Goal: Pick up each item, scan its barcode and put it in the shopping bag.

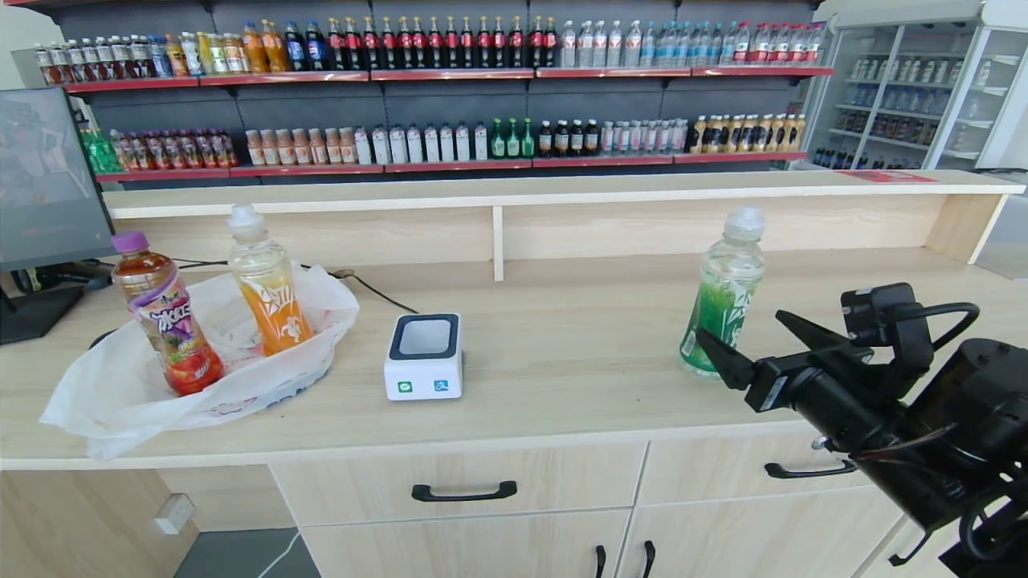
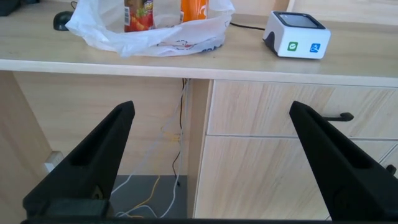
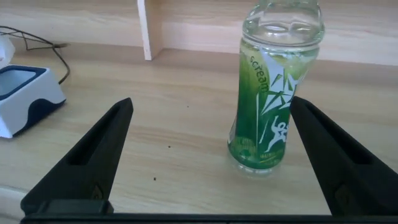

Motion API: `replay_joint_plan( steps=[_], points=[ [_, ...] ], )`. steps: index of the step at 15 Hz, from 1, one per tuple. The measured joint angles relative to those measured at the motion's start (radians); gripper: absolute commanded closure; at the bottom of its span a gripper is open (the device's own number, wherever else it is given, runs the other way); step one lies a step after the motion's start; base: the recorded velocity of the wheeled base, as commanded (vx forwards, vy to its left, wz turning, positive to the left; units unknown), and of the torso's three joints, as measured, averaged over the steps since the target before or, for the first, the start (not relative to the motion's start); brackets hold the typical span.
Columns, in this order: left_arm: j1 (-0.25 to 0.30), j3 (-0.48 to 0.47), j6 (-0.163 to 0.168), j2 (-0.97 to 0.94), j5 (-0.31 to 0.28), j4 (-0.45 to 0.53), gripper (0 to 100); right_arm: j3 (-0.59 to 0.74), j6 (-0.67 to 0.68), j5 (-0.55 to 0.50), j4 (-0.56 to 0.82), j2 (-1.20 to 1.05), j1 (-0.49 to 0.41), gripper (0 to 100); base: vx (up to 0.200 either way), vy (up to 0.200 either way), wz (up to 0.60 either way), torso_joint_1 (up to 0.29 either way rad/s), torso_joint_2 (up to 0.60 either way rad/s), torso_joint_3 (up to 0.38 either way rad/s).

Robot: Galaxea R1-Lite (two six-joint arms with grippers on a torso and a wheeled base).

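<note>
A clear bottle with a green label (image 1: 723, 294) (image 3: 272, 93) stands upright on the right of the wooden counter. My right gripper (image 1: 761, 342) (image 3: 211, 168) is open just in front of it, a little to its right, with nothing between its fingers. The white barcode scanner (image 1: 424, 356) (image 2: 296, 35) (image 3: 22, 98) sits mid-counter. At the left a white shopping bag (image 1: 120, 385) (image 2: 155, 34) lies open with a red-label bottle (image 1: 166, 317) (image 2: 138, 14) and an orange-label bottle (image 1: 266, 283) (image 2: 194, 9) standing in it. My left gripper (image 2: 208, 168) is open in front of the counter edge, facing the cabinet.
A raised back shelf with a vertical divider (image 1: 497, 241) runs behind the counter. A dark monitor (image 1: 44, 185) stands at the far left, with a cable (image 1: 377, 295) trailing toward the scanner. Drawers with black handles (image 1: 463, 491) sit under the counter. Shelves of drinks line the back wall.
</note>
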Motion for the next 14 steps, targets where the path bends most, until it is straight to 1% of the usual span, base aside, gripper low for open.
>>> replay_joint_plan(
  steps=[3, 6, 7, 9, 12, 14],
  points=[
    [0.001, 0.000, 0.000, 0.000, 0.000, 0.000, 0, 0.041, 0.042, 0.018, 0.000, 0.003, -0.048, 0, 0.000, 0.000, 0.00, 0.000, 0.00, 0.000],
    [0.000, 0.000, 0.000, 0.000, 0.000, 0.000, 0, 0.045, 0.061, 0.090, 0.001, 0.028, -0.121, 0, 0.000, 0.000, 0.00, 0.000, 0.00, 0.000],
    [0.000, 0.000, 0.000, 0.000, 0.000, 0.000, 0, 0.019, 0.061, 0.114, 0.000, 0.045, -0.143, 0, 0.000, 0.000, 0.00, 0.000, 0.00, 0.000],
    [0.000, 0.000, 0.000, 0.000, 0.000, 0.000, 0, -0.044, 0.060, 0.131, 0.000, 0.087, -0.169, 0, 0.000, 0.000, 0.00, 0.000, 0.00, 0.000],
    [0.000, 0.000, 0.000, 0.000, 0.000, 0.000, 0, -0.161, 0.058, 0.136, 0.000, 0.162, -0.170, 0, 0.000, 0.000, 0.00, 0.000, 0.00, 0.000],
    [0.000, 0.000, 0.001, 0.000, 0.000, 0.000, 0, -0.217, 0.057, 0.136, 0.000, 0.214, -0.176, 0, 0.000, 0.000, 0.00, 0.000, 0.00, 0.000]
  ],
)
